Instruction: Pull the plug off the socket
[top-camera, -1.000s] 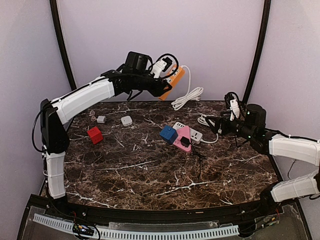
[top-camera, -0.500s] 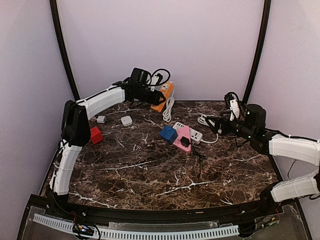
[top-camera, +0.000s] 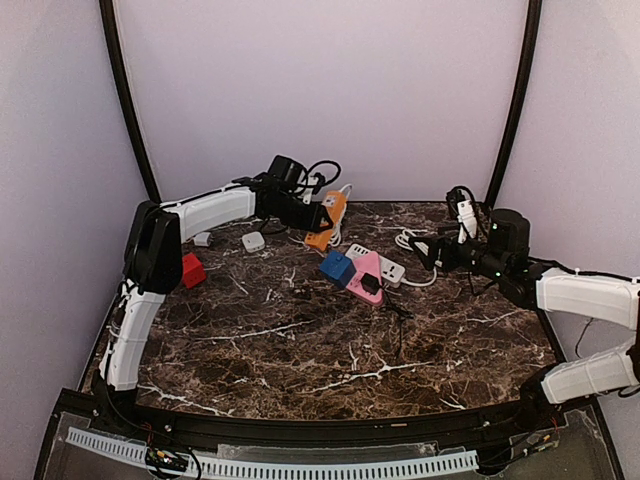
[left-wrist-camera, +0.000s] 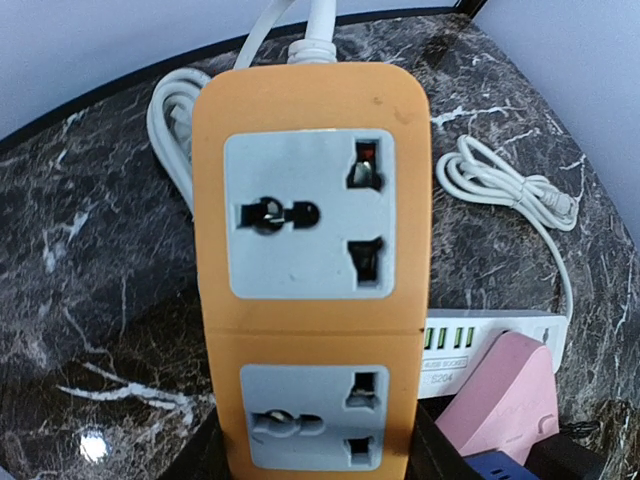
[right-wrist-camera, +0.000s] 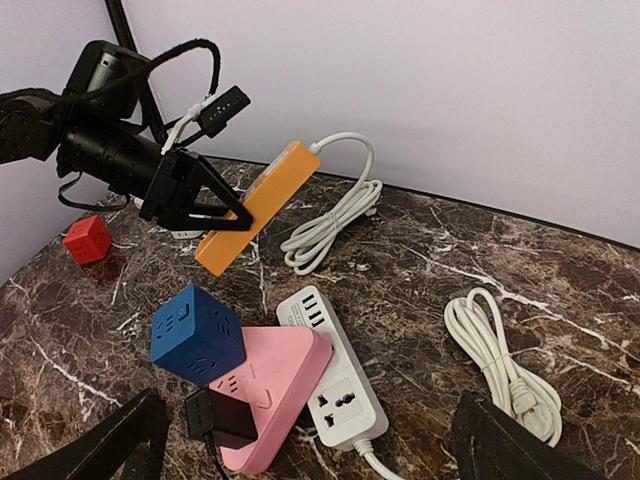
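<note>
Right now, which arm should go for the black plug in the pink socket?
Right. Its claw is open and empty, facing the black plug in the pink socket close ahead. The left claw is shut on the orange power strip, farther back.

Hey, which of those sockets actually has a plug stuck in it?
The pink triangular socket next to the blue cube: a black plug sits in it. The orange strip shows only empty outlets.

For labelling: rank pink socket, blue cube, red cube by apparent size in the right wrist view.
Largest: pink socket.
Then: blue cube.
Smallest: red cube, though it sits farthest from the camera.
</note>
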